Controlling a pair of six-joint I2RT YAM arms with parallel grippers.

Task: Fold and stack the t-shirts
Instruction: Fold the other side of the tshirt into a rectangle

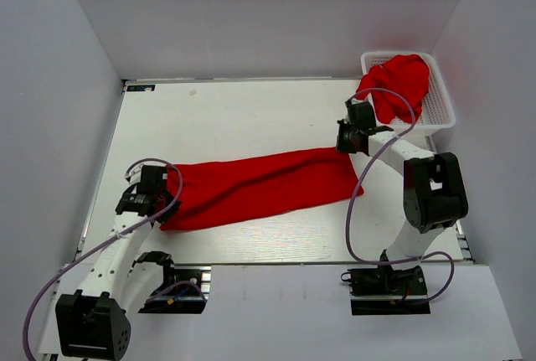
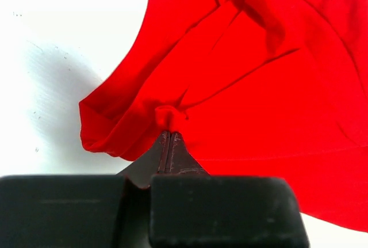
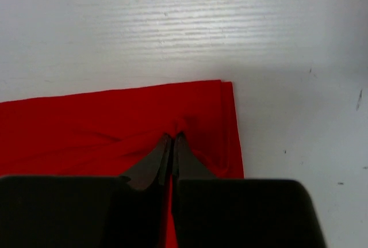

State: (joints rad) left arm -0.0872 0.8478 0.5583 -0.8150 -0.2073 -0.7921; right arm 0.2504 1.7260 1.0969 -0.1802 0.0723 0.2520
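pinching a small knot of red cloth, the left hand [image 2: 171,134] is closed tight on the t-shirt [image 1: 260,185] at its left end, where the fabric gathers into folds that fan away from the tips. the right hand [image 3: 172,137] is likewise clamped on the same t-shirt, gripping a puckered bit just inside its right edge, close to a squared corner. between the two hands the t-shirt lies as a long band across the white table [image 1: 234,114], running from near left up to far right, its right end flat on the surface. the left end looks slightly lifted, though the wrist view is too close to be sure. at the far right corner a white lattice basket [image 1: 441,108] holds a red heap [image 1: 400,76], probably more shirts, spilling over its left rim just beyond the right hand.
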